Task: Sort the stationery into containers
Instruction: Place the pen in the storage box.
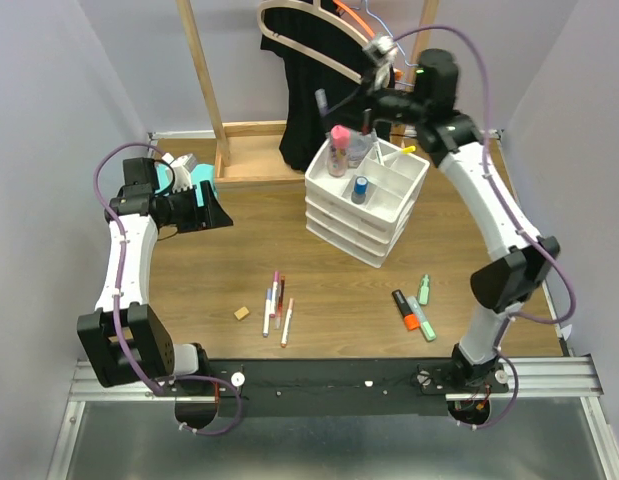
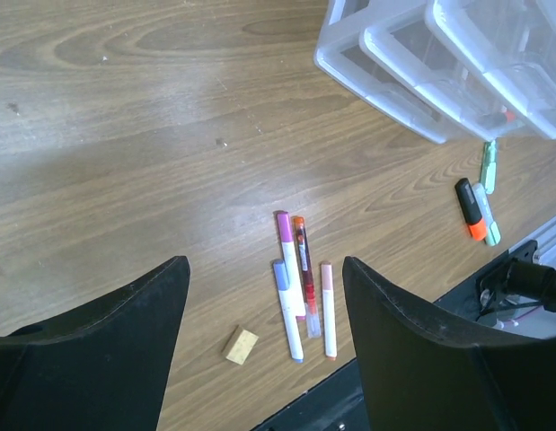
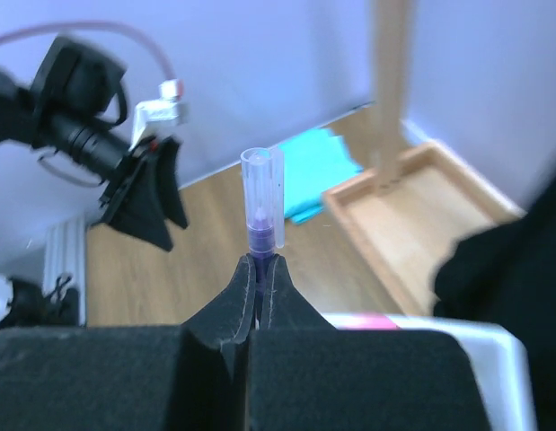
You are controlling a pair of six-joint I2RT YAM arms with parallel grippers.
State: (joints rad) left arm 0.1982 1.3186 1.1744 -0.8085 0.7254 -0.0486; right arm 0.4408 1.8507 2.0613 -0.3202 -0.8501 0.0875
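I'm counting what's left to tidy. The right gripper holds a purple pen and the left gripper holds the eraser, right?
Not quite. The left gripper is open and holds nothing; the eraser lies on the table beside the pens, as the left wrist view shows. The right gripper does hold a purple pen.

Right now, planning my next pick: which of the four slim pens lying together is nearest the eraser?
The white pen with the blue cap, lying beside the tan eraser; the purple-capped pen, orange-capped pen and pink pen lie beyond it.
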